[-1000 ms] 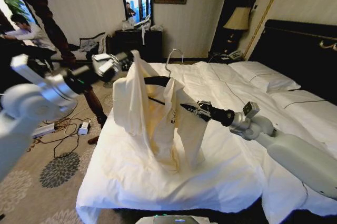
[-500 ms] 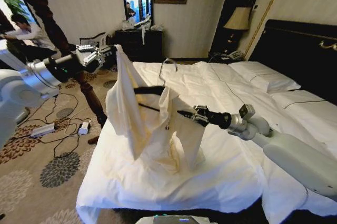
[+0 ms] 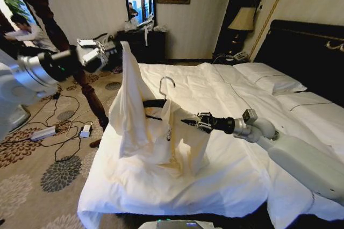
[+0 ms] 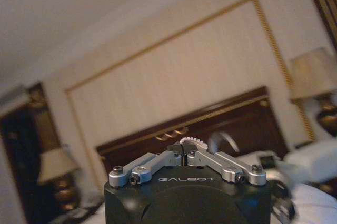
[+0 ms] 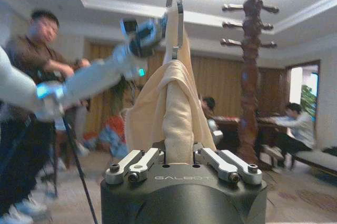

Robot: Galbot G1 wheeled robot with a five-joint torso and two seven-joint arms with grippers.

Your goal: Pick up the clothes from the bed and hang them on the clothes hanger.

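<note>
The cream-yellow clothes (image 3: pixel 137 127) hang in the air over the foot half of the white bed (image 3: pixel 215 186). My left gripper (image 3: pixel 117 51) is up at the left, shut on the garment's top edge; a sliver of cloth (image 4: pixel 187 141) shows between its fingers. The clothes hanger (image 3: pixel 156 103) sits inside the garment, its silver hook (image 3: pixel 167 81) sticking out above. My right gripper (image 3: pixel 187 123) reaches in from the right, shut on the cloth-covered hanger arm. In the right wrist view the clothes (image 5: pixel 174 108) rise straight from the closed fingers to the hook (image 5: pixel 177 4).
A tall wooden coat stand (image 3: pixel 80 81) rises left of the bed, beyond my left arm. Cables and a power strip (image 3: pixel 85 130) lie on the patterned carpet. White pillows (image 3: pixel 269 77) and the black headboard (image 3: pixel 306 46) are at the far right.
My left gripper has barely moved, still holding the garment's top edge high. The right gripper and hanger have sunk a little, and the hook now stands lower.
</note>
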